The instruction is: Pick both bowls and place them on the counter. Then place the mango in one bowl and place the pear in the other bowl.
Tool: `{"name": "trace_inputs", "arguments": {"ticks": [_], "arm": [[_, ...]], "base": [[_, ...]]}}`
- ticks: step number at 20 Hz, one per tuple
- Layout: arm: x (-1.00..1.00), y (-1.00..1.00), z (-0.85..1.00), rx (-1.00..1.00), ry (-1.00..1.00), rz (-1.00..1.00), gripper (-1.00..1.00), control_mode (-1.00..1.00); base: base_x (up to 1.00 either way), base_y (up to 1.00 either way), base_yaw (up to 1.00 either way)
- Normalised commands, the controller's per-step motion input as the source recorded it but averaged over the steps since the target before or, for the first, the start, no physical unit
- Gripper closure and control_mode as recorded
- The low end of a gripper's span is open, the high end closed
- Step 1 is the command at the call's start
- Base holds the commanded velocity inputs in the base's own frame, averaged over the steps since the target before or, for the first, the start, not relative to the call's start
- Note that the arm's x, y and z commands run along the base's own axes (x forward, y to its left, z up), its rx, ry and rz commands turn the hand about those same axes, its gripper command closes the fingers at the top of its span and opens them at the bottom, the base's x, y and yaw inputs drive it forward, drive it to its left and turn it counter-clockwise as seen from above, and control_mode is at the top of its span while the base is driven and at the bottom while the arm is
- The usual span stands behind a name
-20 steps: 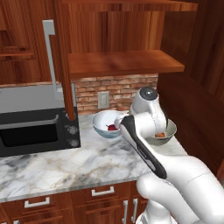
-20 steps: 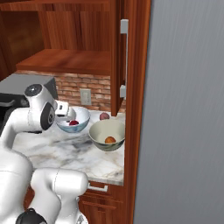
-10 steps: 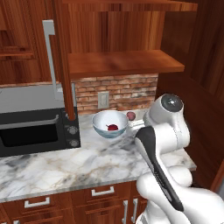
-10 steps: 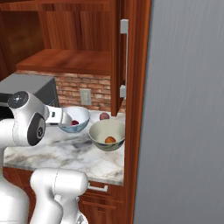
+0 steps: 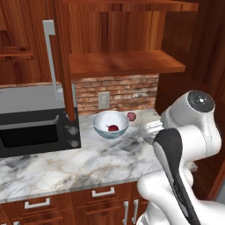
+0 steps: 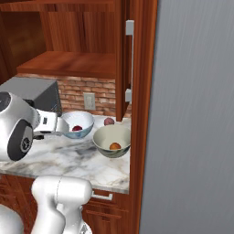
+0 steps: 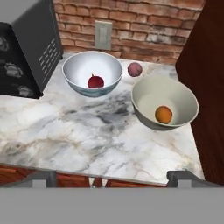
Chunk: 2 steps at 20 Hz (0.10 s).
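Two bowls stand side by side on the marble counter [image 7: 87, 131]. The white floral bowl [image 7: 92, 72] holds the dark red pear [image 7: 95, 82]; both also show in the left base view, bowl [image 5: 110, 124] and pear [image 5: 113, 128]. The grey-green bowl [image 7: 164, 103] with the cream inside holds the orange mango [image 7: 163, 114], seen too in the right base view, bowl [image 6: 112, 140] and mango [image 6: 115, 146]. My gripper [image 7: 112, 178] hangs open and empty above the counter's front edge, well back from both bowls.
A paler pinkish-red fruit [image 7: 134, 69] lies on the counter behind the bowls, by the brick wall. A black microwave [image 7: 26, 48] stands to the left of the white bowl. A wooden cabinet side [image 7: 205, 65] borders the counter on the right. A wooden shelf [image 5: 123, 63] hangs overhead.
The arm has drawn back from the white bowl toward the counter's front edge. The gripper stays open. Bowls and fruits have not moved.
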Motion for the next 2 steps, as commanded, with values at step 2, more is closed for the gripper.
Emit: {"name": "trace_inputs", "arguments": {"ticks": [2], "arm": [[-0.78,-0.08,0.25,0.0,-0.04,0.0,-1.0,-1.0]], "base": [[0.0,0.0,0.0]]}}
